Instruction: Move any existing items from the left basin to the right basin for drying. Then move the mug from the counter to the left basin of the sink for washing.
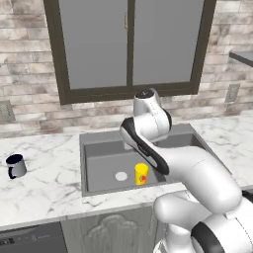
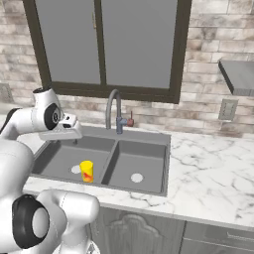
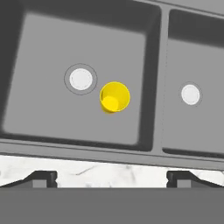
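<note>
In the left base view the white arm [image 1: 163, 148] covers the right basin [image 1: 190, 141] almost wholly, along with the faucet and the divider beside the yellow cup [image 1: 141, 174]. In the hand view the sink [image 3: 159, 87] is cut off at the top and right edges, and the cup's red-orange mark is out of sight. The mug [image 1: 16, 165], left of the sink, is too small to show detail.
</note>
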